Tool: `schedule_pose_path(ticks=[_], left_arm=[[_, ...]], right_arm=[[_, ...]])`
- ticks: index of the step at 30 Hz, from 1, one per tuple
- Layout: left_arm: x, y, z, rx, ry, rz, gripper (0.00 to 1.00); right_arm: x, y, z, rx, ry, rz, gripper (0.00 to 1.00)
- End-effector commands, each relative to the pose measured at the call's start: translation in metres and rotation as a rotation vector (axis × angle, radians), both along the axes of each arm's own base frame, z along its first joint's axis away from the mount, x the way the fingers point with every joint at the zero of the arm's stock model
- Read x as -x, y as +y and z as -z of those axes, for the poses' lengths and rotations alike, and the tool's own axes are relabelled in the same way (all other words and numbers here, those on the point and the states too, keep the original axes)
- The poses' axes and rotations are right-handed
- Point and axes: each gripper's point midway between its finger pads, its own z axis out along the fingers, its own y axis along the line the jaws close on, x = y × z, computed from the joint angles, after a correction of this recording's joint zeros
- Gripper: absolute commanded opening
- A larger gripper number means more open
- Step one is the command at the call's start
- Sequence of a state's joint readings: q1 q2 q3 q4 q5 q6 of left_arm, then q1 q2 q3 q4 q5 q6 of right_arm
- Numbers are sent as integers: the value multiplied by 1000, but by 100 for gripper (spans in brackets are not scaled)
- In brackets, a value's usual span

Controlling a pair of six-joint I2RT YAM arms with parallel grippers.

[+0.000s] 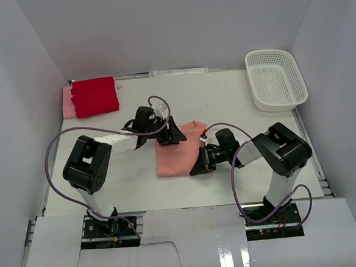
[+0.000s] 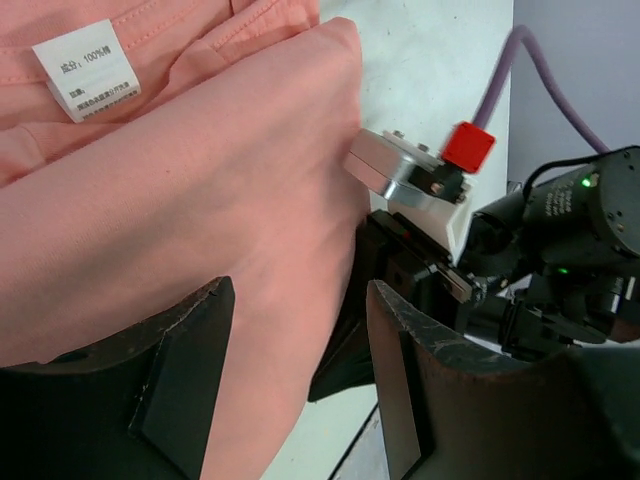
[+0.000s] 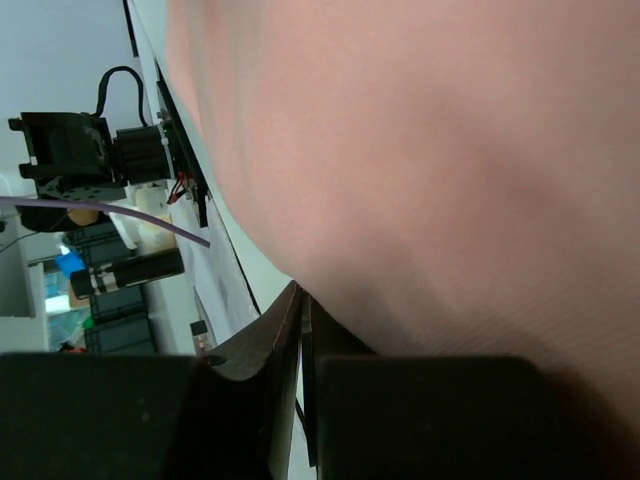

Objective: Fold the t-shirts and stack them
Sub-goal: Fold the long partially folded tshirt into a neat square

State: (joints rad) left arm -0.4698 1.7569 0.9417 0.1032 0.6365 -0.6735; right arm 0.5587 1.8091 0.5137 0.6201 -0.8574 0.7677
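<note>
A salmon t-shirt (image 1: 174, 153) lies partly folded at the table's middle. It fills the left wrist view (image 2: 170, 200), white label up, and the right wrist view (image 3: 450, 150). My left gripper (image 1: 173, 134) hovers over the shirt's far edge with its jaws open and empty (image 2: 300, 330). My right gripper (image 1: 199, 164) is at the shirt's near right edge. Its fingers (image 3: 302, 305) are pressed together where the fabric's edge meets their tips. A folded red t-shirt (image 1: 94, 95) lies on a folded pink one (image 1: 68, 103) at the back left.
A white plastic basket (image 1: 276, 79) stands at the back right corner. White walls close in the table on three sides. The two grippers are close together over the shirt, and the right one shows in the left wrist view (image 2: 420, 190).
</note>
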Motion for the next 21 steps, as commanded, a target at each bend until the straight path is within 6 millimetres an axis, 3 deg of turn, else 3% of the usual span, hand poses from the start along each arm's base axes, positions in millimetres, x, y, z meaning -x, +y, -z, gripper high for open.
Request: schedule_pose_path(ticks=[1,7,13,19,21], left_arm=[[-12,-4,-5,3,-59,-8,66],[-18,3,33,-68,0,-59,66],[-19,12,53,-118,31,-121,66],[-14,4,45,-42,26,-103,66],[-16,1,25,-8,-1,-97,66]], right_arm=[[-12,0,-2,63,-99,23,8],[-13,2,-26,56,-140,10,8],[-18,-2,-32,111,-175,21,8],[-19,-1,-39,96,-192,23,8],[-19,-2,-46,101,-210,24,8]])
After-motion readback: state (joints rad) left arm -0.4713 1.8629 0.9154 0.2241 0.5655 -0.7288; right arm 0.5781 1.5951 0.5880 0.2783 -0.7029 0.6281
